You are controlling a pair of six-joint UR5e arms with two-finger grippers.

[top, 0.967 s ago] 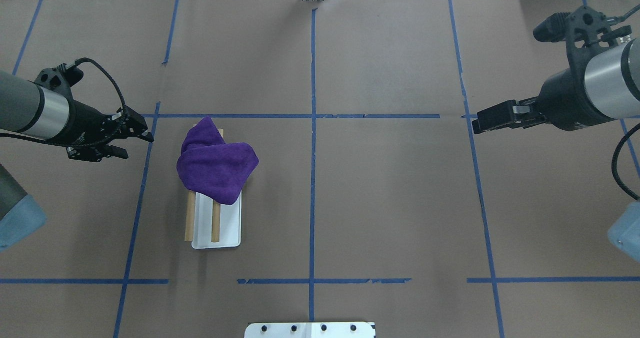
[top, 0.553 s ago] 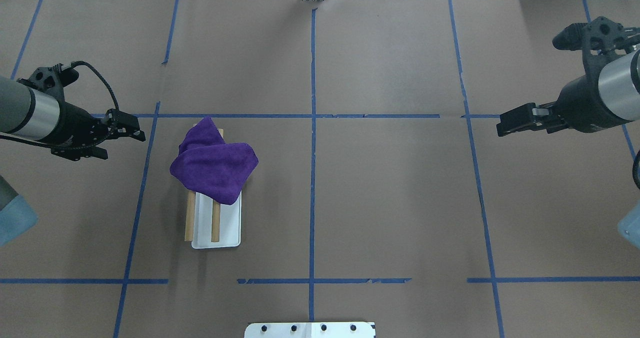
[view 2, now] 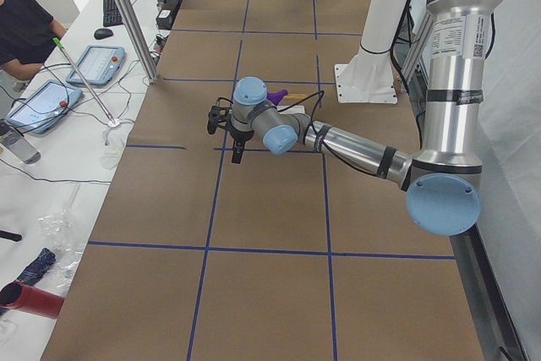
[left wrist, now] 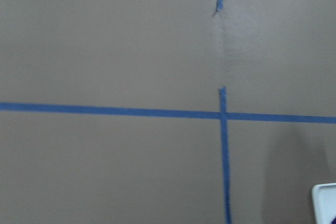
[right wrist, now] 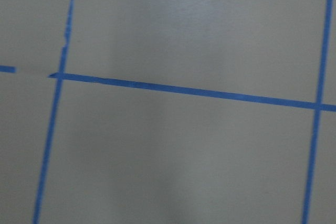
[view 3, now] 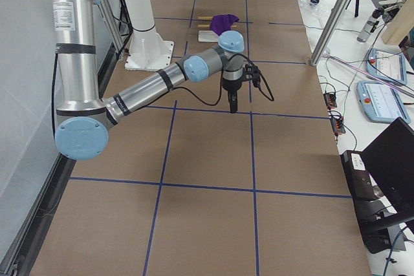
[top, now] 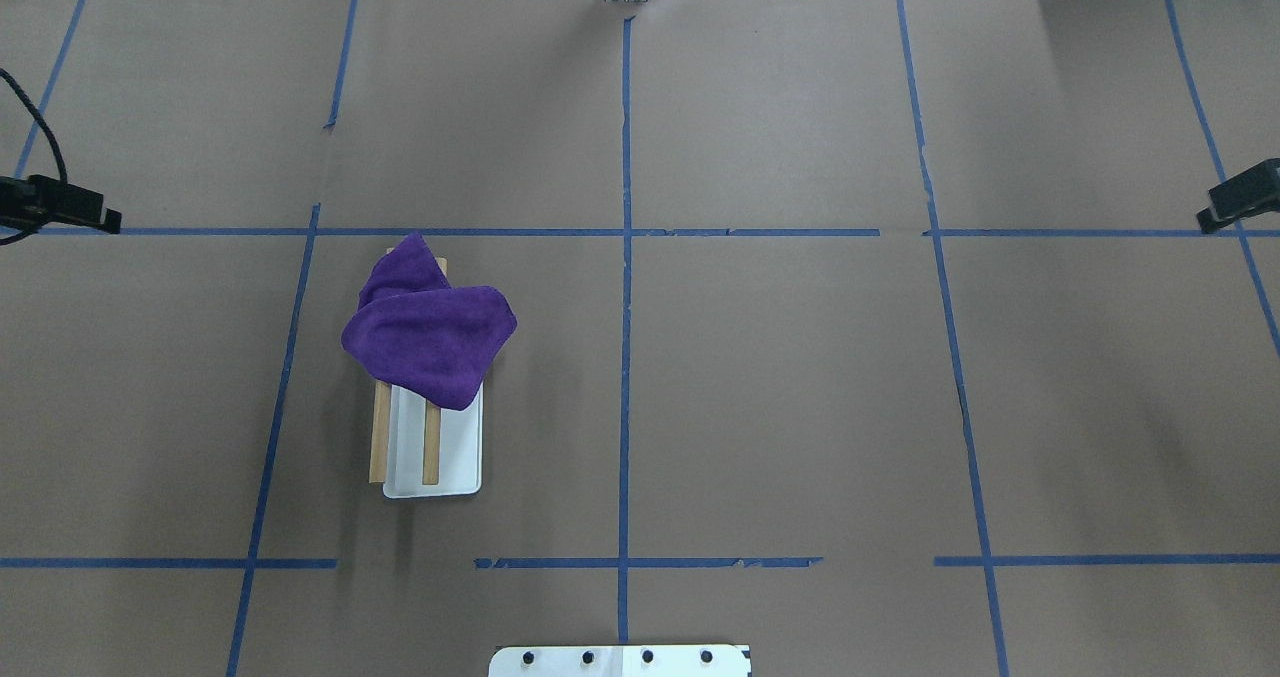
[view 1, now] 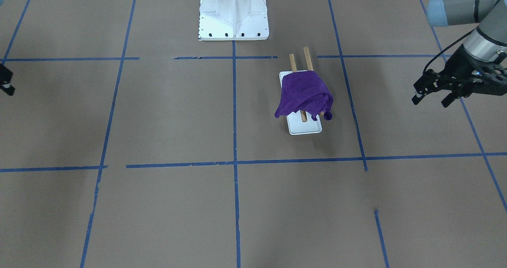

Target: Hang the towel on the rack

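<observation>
Overhead view of a brown paper-covered table [top: 780,377] marked with blue tape. A purple towel [top: 430,342] lies draped across both wooden dowel rods [top: 431,447] of the small white-based rack [top: 452,452], bunched toward the rods' far end. Since a second ago both arms have pulled outward to the frame edges, and the towel has barely shifted. The left gripper [view 1: 431,98] hangs well away from the rack with its fingers spread, holding nothing. Only a sliver of the right gripper [top: 1240,197] shows, but it is open and empty. The hanging looks finished, with the arms retreating.
</observation>
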